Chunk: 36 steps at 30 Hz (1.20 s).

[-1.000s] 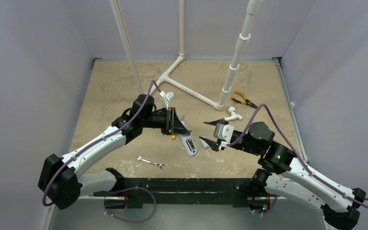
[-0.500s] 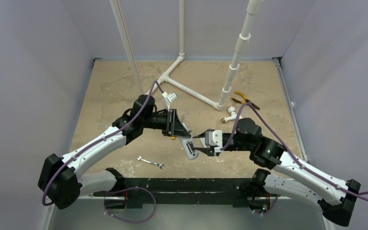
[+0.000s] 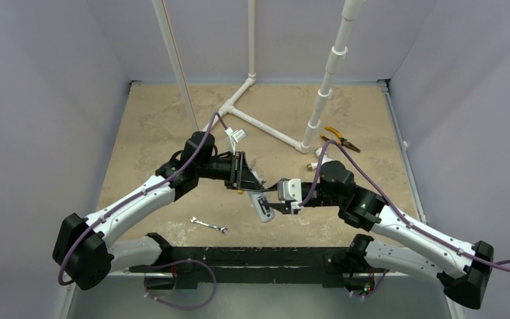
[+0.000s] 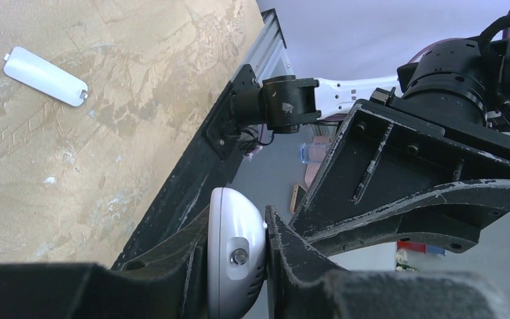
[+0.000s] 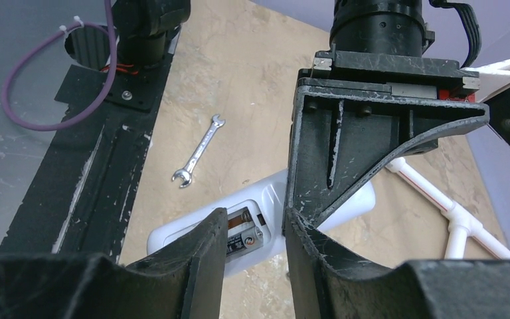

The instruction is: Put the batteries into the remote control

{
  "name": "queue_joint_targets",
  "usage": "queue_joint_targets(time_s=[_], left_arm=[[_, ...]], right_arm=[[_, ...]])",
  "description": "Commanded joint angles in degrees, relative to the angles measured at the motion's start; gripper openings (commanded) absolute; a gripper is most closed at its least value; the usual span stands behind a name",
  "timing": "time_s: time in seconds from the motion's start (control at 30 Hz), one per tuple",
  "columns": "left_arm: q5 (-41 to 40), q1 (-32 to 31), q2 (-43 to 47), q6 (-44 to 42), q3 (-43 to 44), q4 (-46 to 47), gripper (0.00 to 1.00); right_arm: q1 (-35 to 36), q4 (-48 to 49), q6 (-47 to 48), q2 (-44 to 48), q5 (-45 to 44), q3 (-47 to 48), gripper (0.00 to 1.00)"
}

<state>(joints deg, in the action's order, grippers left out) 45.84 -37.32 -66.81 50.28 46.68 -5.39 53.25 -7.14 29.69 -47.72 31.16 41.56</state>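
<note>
Left pincer clamped tight on remote control, holding it up off surface so open battery bay faces right arm. Right pincer half shut at bay, 2 batteries showing between tips; gripped or not, cannot tell. Battery lid lies aside.

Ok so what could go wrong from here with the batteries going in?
The left gripper holds the remote in the air near one end, so a push from the right gripper might twist it loose. The batteries seen between its jaws may not be seated and could drop out.
</note>
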Motion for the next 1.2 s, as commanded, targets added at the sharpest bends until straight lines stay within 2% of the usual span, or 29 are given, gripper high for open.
queue_joint_targets(time_s=[0.0,0.27,0.73,1.17], left_arm=[[1.3,-0.4,0.3,-1.0,0.3,2.4,0.0],[1.4,-0.4,-0.1,-1.0,0.6,2.2,0.0],[1.8,-0.4,-0.3,-1.1,0.9,2.1,0.0],[1.9,-0.4,-0.7,-1.4,1.2,2.1,0.0]], right_arm=[[0.0,2.2,1.0,0.2,2.2,0.4,0.34],[0.0,-1.7,2.6,-0.1,6.2,0.6,0.32],[0.0,-0.8,2.7,-1.5,3.1,0.1,0.29],[0.0,1.2,2.7,-0.9,0.2,-1.0,0.35]])
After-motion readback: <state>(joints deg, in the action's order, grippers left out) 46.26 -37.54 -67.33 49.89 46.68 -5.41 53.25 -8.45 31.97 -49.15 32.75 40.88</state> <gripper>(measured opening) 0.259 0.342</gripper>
